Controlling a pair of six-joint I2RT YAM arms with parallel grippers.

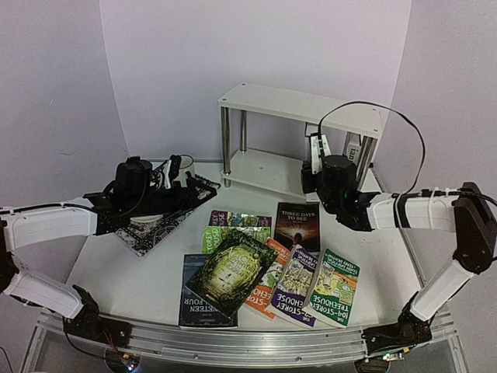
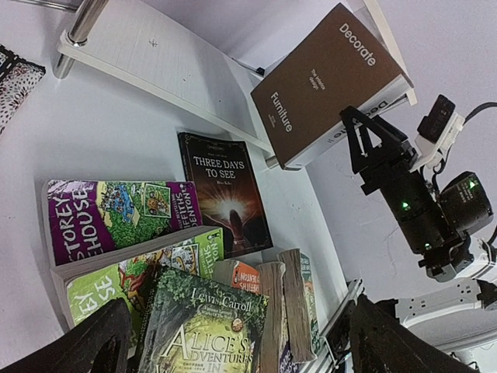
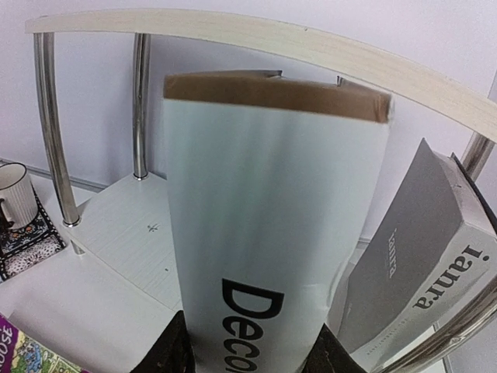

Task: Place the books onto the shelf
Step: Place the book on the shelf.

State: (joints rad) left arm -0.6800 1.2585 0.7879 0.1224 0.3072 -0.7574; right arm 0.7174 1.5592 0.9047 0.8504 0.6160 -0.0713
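**Decorate book** [image 2: 334,85]: brown cover, white spine. It is held upright with a slight tilt in the right pincer [image 2: 371,138], whose fingers are closed partway on the book's near edge. Most of the volume stands ahead of the fingertips.

**Shelf** [image 1: 299,103]: directly ahead of the right pincer. The held book is seen at the right end of the lower board, beneath the upper board. Whether its bottom edge rests on the board cannot be told.

**Grey book** [image 3: 411,264]: already on the lower tier, just right of the held book, leaned against the right-hand legs.

**Loose books** [image 1: 264,272]: spread flat and overlapping on the table, behind and to the left of the right pincer, toward the arm bases. The Three Days to See book [image 1: 297,225] is nearest to it.

**Left pincer** [image 1: 194,186]: jaws wide, nothing held. It hovers well to the left of the right pincer, over the placemat [image 1: 151,229], with a mug [image 3: 15,194] close by.

**Step judged:** one book is being placed on the lower tier. Most of the books are not yet shelved.

**Next move judged:**
- The book needs to be eased onto the board and settled beside the grey book so that it is propped.
- The jaws are then to be widened and the pincer drawn straight back.
- Care is called for under the upper board, where clearance looks tight, and against nudging the leaning grey book.
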